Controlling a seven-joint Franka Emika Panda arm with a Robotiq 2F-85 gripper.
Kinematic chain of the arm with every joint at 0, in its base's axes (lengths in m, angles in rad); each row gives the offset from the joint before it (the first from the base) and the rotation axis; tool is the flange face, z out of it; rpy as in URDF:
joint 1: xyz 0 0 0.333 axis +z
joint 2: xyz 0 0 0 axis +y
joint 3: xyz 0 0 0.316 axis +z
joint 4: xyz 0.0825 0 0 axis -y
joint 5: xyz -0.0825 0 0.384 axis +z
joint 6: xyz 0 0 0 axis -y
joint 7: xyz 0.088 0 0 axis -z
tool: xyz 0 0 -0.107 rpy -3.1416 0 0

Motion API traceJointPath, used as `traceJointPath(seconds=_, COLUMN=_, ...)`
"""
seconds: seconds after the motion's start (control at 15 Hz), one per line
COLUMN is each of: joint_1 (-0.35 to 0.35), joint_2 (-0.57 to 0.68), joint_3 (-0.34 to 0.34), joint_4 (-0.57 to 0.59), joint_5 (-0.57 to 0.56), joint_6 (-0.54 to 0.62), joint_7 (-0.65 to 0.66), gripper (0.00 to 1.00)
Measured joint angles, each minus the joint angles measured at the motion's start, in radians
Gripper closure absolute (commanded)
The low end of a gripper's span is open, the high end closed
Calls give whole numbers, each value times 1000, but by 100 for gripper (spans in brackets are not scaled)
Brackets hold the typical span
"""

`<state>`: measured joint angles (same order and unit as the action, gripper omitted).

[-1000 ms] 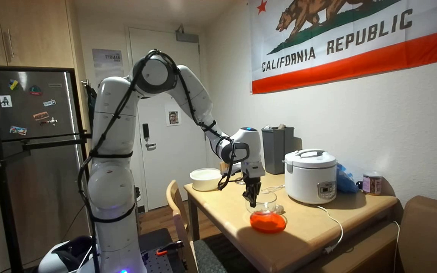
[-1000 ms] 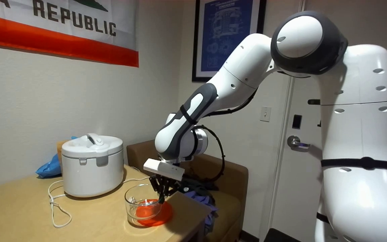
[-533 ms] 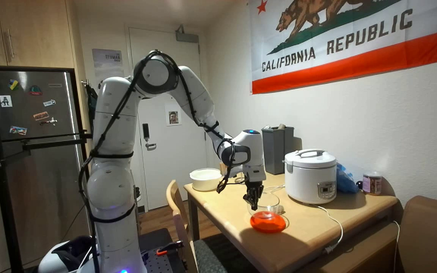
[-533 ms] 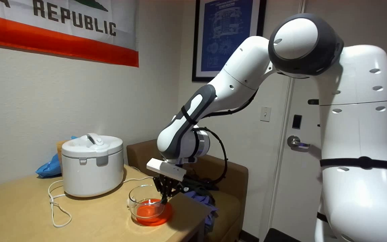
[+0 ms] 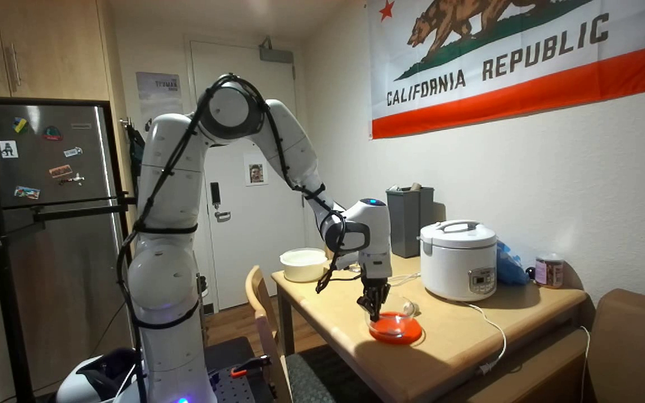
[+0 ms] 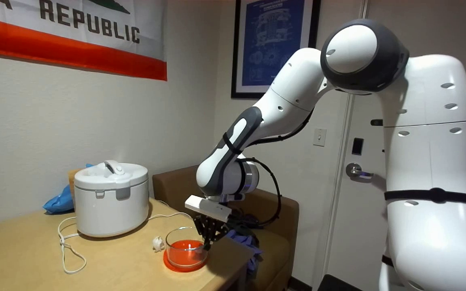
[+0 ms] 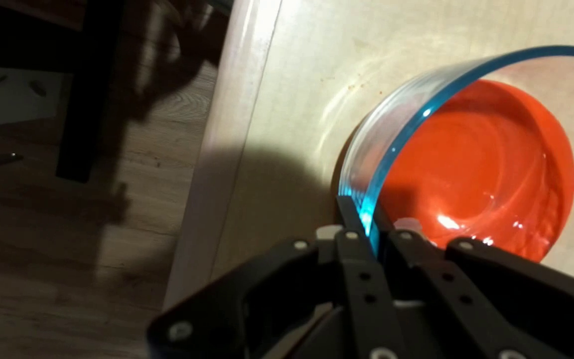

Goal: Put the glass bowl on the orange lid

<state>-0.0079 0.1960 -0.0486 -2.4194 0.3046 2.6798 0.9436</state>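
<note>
My gripper (image 5: 374,314) is shut on the wall of the clear glass bowl (image 5: 406,310), one finger outside and one inside, as the wrist view shows at the fingertips (image 7: 366,224). The bowl's blue-tinted rim (image 7: 406,129) runs up and right from the fingers. The bowl is upright in an exterior view (image 6: 171,247), with its base over the orange lid (image 6: 169,264). The lid shows through the glass in the wrist view (image 7: 471,149). I cannot tell whether the bowl's base touches the lid. The fingers hide part of the bowl's near side.
A white rice cooker (image 5: 457,266) stands behind, with its cord (image 6: 71,254) on the table. A small crumpled white thing (image 6: 158,244) lies beside the lid. An opaque white bowl (image 5: 303,267) stands near the table's far end. The table edge (image 7: 222,144) is close to the gripper.
The gripper has lowered with the bowl in it. In an exterior view the bowl has moved right and down, from partly beside the lid to over it. The lid has not moved.
</note>
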Motion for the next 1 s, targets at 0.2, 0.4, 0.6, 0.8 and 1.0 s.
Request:
traceJointPath(seconds=0.2, joint_1=0, joint_2=0, joint_3=-3, joint_4=-4, joint_5=0, joint_6=7, joint_7=0, gripper=94)
traceJointPath(seconds=0.4, joint_1=0, joint_2=0, joint_3=-2, joint_4=-4, joint_5=0, joint_6=10, joint_7=0, gripper=87)
traceJointPath(seconds=0.6, joint_1=1, joint_2=0, joint_3=0, joint_4=-3, joint_5=1, joint_6=17, joint_7=0, gripper=53)
traceJointPath(seconds=0.8, joint_1=2, joint_2=-5, joint_3=2, joint_4=-2, joint_5=1, joint_6=22, joint_7=0, gripper=31)
traceJointPath(seconds=1.0, joint_1=4, joint_2=-26, joint_3=6, joint_4=-3, joint_5=2, joint_6=23, joint_7=0, gripper=10)
